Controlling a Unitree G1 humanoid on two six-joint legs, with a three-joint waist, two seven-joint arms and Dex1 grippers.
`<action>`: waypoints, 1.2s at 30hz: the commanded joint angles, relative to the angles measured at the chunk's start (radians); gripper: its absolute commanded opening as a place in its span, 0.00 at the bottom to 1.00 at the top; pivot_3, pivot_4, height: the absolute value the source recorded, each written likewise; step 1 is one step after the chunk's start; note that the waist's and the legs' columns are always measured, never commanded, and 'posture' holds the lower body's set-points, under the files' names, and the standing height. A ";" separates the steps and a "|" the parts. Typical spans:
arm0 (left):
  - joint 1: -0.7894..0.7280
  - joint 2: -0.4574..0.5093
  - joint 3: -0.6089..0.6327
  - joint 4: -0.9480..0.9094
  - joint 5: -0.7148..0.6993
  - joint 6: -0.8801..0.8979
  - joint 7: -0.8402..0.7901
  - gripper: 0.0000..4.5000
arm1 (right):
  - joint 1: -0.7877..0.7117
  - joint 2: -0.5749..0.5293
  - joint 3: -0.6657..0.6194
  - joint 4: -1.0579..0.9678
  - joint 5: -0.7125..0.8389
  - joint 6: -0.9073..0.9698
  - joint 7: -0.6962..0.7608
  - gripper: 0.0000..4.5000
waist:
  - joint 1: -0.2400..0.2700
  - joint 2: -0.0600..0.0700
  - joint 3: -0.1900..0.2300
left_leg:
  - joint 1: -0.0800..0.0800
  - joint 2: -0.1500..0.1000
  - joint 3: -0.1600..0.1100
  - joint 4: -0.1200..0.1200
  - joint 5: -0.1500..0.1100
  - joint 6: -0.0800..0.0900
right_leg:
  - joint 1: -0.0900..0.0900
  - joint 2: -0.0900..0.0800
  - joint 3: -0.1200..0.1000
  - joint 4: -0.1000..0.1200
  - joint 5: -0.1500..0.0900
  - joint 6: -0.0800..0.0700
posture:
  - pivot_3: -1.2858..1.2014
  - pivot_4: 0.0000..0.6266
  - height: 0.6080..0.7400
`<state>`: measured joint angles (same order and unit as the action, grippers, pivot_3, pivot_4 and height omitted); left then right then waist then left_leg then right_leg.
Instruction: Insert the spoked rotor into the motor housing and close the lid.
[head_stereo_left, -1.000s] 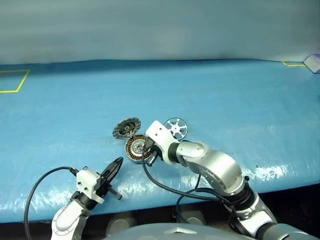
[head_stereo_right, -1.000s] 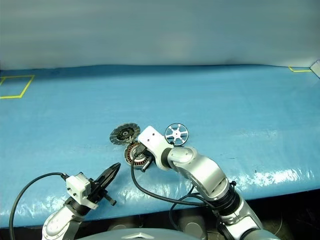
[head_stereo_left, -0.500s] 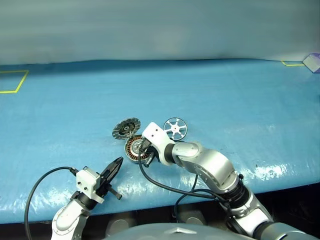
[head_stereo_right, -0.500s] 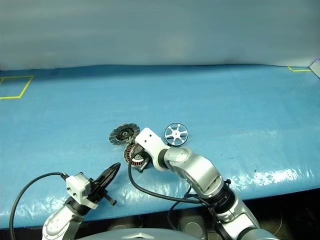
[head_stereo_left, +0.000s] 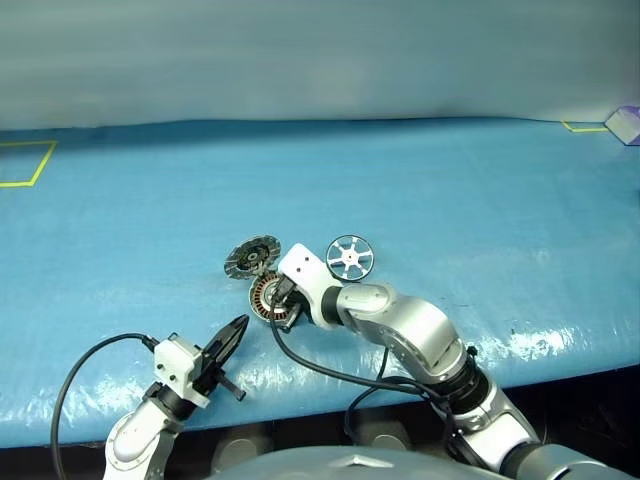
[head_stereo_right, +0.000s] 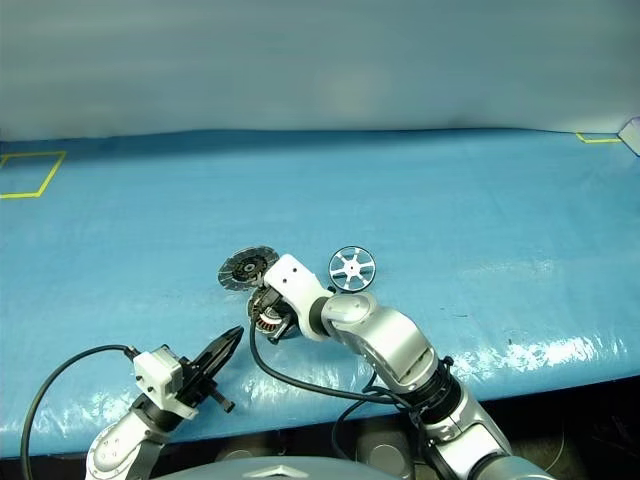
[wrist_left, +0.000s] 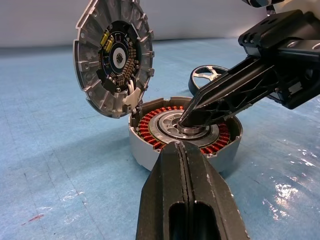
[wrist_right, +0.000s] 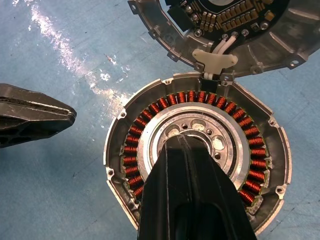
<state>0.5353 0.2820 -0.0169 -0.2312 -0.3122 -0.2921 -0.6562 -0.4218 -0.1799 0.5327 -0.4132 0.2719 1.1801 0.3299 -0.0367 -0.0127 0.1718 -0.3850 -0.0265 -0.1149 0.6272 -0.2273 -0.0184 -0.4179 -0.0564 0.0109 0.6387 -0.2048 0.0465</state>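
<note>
Your right gripper (wrist_left: 187, 120), jaws closed and empty, has pushed onto the housing (wrist_left: 185, 140) centre, while the rotor (head_stereo_left: 350, 257) lies outside, not inserted.

The housing (wrist_right: 197, 160) is matt grey cast metal, with glossy copper-red windings around a smooth, machined silver centre. The lid (wrist_left: 114, 57) is the same dull grey metal, ribbed at its rim. The rotor (head_stereo_left: 350, 257) is bright metal. Both claws (wrist_left: 187, 172) (wrist_right: 187, 150) are smooth black plastic. The worktop (head_stereo_left: 450, 200) is covered in blue sheeting, shiny near the front edge.
</note>
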 joint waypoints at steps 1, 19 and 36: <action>0.006 0.005 -0.004 -0.009 -0.003 -0.010 -0.003 0.00 | -0.006 -0.011 -0.014 0.007 -0.012 0.000 -0.004 0.00 | 0.000 0.000 0.000 | 0.000 0.000 0.000 0.000 0.000 0.000 | 0.000 0.000 0.000 0.000 0.000 0.000 | 0.52 0.24 1.00; 0.003 -0.001 -0.011 -0.009 0.002 -0.004 0.007 0.00 | -0.008 -0.017 -0.010 0.042 -0.026 -0.036 -0.005 0.00 | 0.000 0.000 0.000 | -0.001 0.000 -0.001 0.000 0.000 0.000 | 0.000 0.000 -0.001 -0.002 0.000 0.000 | 0.52 0.24 1.00; -0.008 0.030 -0.012 -0.020 -0.012 0.035 -0.014 0.00 | 0.048 -0.223 -0.286 -0.164 0.053 -0.055 0.056 0.04 | 0.004 0.000 0.000 | -0.012 -0.001 0.000 0.001 0.000 0.000 | -0.010 0.000 -0.001 -0.002 0.001 0.002 | 0.52 0.24 1.00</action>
<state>0.5295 0.3050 -0.0214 -0.2311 -0.3141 -0.2609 -0.6587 -0.3884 -0.3844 0.2668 -0.5637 0.3441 1.1495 0.3970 -0.0326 -0.0128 0.1719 -0.3968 -0.0273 -0.1145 0.6282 -0.2273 -0.0180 -0.4276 -0.0564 0.0101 0.6369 -0.2036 0.0481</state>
